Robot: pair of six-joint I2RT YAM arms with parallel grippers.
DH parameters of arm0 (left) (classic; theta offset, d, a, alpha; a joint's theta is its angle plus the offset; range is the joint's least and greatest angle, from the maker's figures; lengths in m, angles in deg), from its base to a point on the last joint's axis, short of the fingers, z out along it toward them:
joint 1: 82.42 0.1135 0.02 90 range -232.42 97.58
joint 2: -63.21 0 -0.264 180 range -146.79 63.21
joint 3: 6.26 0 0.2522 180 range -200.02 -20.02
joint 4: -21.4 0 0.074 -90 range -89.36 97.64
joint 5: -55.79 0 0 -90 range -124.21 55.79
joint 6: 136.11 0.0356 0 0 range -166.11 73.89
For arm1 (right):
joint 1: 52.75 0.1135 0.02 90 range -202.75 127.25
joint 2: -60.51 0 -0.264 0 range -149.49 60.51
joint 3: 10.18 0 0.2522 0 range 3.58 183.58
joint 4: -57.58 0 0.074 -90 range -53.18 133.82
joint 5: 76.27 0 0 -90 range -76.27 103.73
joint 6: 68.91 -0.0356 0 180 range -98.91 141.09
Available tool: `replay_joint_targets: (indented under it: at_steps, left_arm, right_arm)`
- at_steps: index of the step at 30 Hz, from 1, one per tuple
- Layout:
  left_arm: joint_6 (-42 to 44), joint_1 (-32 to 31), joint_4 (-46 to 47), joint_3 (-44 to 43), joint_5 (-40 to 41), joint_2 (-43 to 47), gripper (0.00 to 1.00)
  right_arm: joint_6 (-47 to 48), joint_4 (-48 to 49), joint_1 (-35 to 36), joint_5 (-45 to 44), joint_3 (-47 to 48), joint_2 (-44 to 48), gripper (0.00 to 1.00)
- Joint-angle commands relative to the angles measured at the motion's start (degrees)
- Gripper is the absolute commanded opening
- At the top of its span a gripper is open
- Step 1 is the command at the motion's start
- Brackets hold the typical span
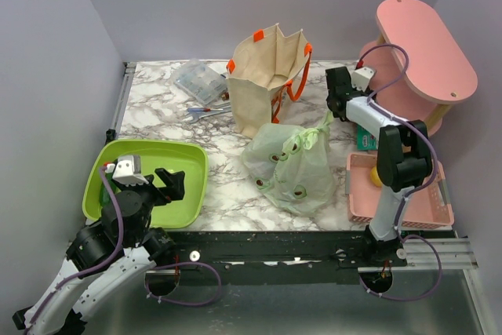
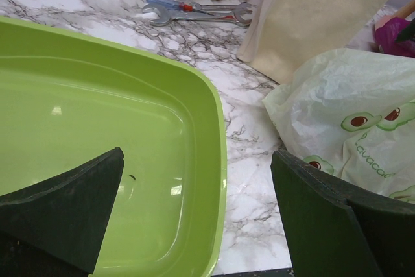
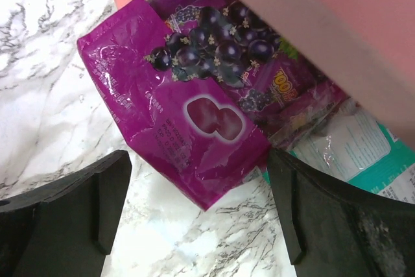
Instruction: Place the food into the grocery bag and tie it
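Observation:
The grocery bag [image 1: 294, 166] lies bulging in the middle of the table, light green with avocado prints, its top gathered into a bunch toward the back right. Some of the food shows loose on the table. My left gripper [image 1: 174, 182] hovers open over the right rim of a lime green tray [image 1: 118, 158]. In the left wrist view, the left gripper [image 2: 198, 157] spans that rim [image 2: 217, 160], with the grocery bag [image 2: 350, 115] to its right. My right gripper [image 1: 337, 96] is at the back right, open. The right gripper [image 3: 199, 160] hangs over marble, a purple grape candy packet [image 3: 188, 102] just ahead of it.
A beige tote with orange handles [image 1: 271, 76] stands behind the bag. A clear box [image 1: 200, 80], a wrench and a screwdriver [image 1: 205, 111] lie at the back left. A pink spool-like stand [image 1: 423, 52] overhangs the packets. A pink basket [image 1: 427, 205] holds a yellow rounded thing [image 1: 376, 176].

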Motion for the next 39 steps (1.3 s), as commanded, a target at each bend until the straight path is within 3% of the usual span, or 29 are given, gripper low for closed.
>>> replay_joint_targets:
  at_steps: [1,5,7,10,12,20,29,39]
  left_arm:
    - [-0.08,0.24,0.02,-0.08,1.38,-0.85,0.98]
    - [0.00,0.26,0.02,-0.07,1.46,-0.79,0.98]
    - [-0.07,0.31,0.02,-0.11,1.46,-0.85,0.98]
    - [0.00,0.32,0.02,-0.04,1.47,-0.86,0.99]
    - [0.00,0.33,0.02,-0.09,1.50,-0.86,0.98]
    - [-0.03,0.26,0.02,-0.06,1.49,-0.82,0.98]
    - [-0.08,0.33,0.02,-0.14,1.59,-0.59,0.98]
    - [-0.26,0.25,-0.08,-0.13,1.76,-0.17,0.98]
  right_arm:
    - [0.39,-0.46,-1.20,-3.97,1.33,-4.24,0.92]
    - [-0.51,-0.52,-1.20,-3.91,0.66,-5.51,0.83]
    - [-0.45,0.28,-1.20,-3.98,-0.45,-5.51,0.72]
    - [-0.35,1.27,-1.20,-3.92,-2.09,-5.26,0.42]
    - [-0.24,1.42,-1.22,-3.65,-2.84,-5.16,0.31]
    - [-0.38,1.06,-1.20,0.96,-4.46,-2.37,0.01]
    - [-0.34,-1.02,-1.20,7.16,-6.11,6.56,0.00]
    - [0.73,0.04,-1.20,21.23,-11.05,18.44,0.01]
